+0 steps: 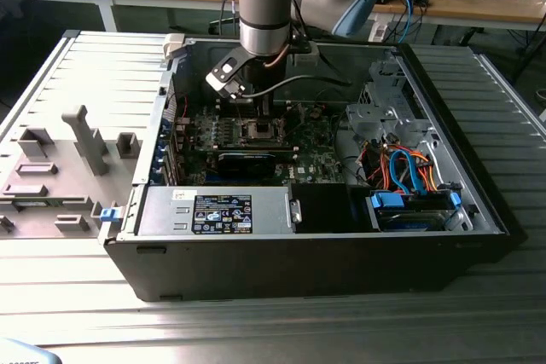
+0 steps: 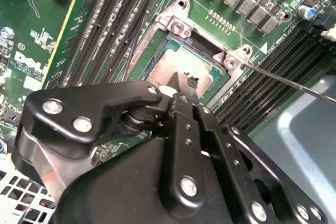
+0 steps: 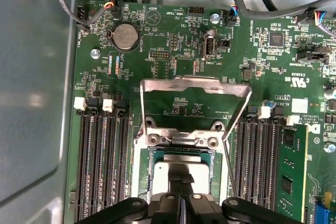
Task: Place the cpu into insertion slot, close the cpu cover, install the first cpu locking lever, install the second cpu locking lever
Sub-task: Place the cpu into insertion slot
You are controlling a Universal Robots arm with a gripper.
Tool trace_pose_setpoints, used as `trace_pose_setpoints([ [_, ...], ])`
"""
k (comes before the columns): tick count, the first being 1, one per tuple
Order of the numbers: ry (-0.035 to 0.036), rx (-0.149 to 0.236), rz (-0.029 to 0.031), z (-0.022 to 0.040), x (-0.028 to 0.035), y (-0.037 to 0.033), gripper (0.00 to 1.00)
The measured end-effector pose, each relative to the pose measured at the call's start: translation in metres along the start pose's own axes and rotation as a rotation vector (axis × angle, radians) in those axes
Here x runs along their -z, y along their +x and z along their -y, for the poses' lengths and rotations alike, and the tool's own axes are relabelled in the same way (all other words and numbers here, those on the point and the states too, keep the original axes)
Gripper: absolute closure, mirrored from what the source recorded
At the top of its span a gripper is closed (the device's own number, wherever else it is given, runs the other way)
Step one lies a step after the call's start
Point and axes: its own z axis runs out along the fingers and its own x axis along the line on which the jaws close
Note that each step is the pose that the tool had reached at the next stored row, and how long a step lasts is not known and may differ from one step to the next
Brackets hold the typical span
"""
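Exterior view: the arm [image 1: 269, 6] is reaching down into the open computer case [image 1: 299, 262], which is lying on the ribbed surface [image 1: 256, 330].
pincer [image 3: 181, 178]: its fingers [image 3: 176, 183] are meeting, gripping nothing, right at the cpu's top.
cpu [image 3: 164, 174]: is sitting in the socket, in the case's far half.
cpu cover [image 3: 194, 81]: is standing raised, off the cpu.

The cpu [image 3: 164, 174] is silver-grey, the motherboard [image 3: 173, 24] green.
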Motion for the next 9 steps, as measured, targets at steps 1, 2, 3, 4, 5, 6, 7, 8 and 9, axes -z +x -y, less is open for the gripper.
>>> trace_pose_setpoints([
  [1, -0.0006, 0.0, -0.0008, -0.0001, 0.0009, 0.0001, 0.89],
  [2, -0.0013, 0.0, -0.0019, -0.0003, 0.0026, 0.0002, 0.89],
  [3, -0.0001, 0.0, -0.0004, -0.0002, 0.0045, 0.0, 0.89],
  [4, 0.0, 0.0, 0.0, -0.0002, 0.0068, -0.0002, 0.89],
  [5, 0.0, 0.0, -0.0001, -0.0002, 0.0083, -0.0002, 0.89],
  [6, 0.0001, 0.0, 0.0001, -0.0003, 0.011, -0.0003, 0.89],
  [7, 0.0001, 0.0, 0.0001, -0.0004, 0.0128, -0.0003, 0.89],
  [8, 0.0002, 0.0, 0.0002, -0.0004, 0.0145, -0.0004, 0.89],
  [9, 0.0002, 0.0, 0.0002, -0.0004, 0.0163, -0.0004, 0.89],
])
